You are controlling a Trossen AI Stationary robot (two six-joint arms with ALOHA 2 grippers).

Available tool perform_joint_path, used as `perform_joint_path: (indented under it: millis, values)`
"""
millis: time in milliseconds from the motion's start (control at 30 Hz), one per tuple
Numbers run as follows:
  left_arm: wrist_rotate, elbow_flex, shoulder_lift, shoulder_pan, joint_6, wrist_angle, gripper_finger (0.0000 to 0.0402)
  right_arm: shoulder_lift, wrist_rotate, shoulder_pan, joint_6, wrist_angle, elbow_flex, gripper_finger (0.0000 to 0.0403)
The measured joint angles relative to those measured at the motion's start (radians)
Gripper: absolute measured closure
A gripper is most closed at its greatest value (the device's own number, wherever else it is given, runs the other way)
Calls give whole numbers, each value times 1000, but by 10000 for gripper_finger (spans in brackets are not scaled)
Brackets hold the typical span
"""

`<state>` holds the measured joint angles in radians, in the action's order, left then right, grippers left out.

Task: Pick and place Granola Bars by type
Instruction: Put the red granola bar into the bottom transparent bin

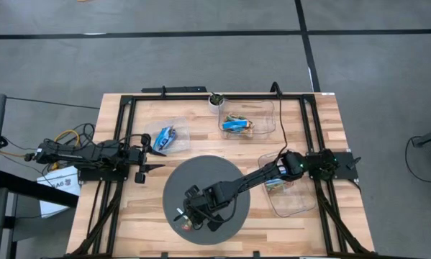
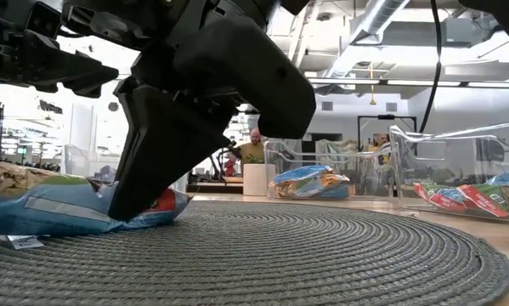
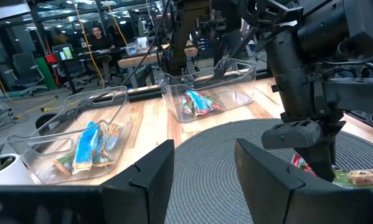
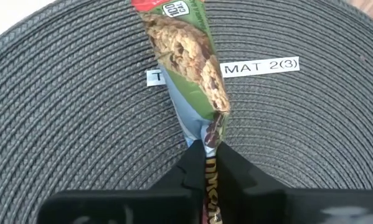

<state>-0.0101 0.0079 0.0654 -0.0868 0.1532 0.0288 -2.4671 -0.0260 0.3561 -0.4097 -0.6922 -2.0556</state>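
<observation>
Right gripper is clamped on the near end of a green-and-red foil granola bar on the round grey woven mat, bar's long axis running straight away from the fingers; left gripper waits apart by the left bin.

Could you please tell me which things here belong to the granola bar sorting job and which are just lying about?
Job:
granola bar, pinched by the right gripper over the round mat
clear bins of sorted bars
left gripper, open, waiting

Lying about:
small plant pot
mat label
</observation>
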Motion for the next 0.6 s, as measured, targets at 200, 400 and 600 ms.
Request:
perform_joint_path:
  millis: [200,400,600]
  values:
    - [0,0,0,0,0,0,239,33,2,0,2,-5,2,388]
    - [0,0,0,0,0,0,239,121,5,0,14,-83,2,389]
    - [0,0,0,0,0,0,239,241,7,-1,73,-235,2,397]
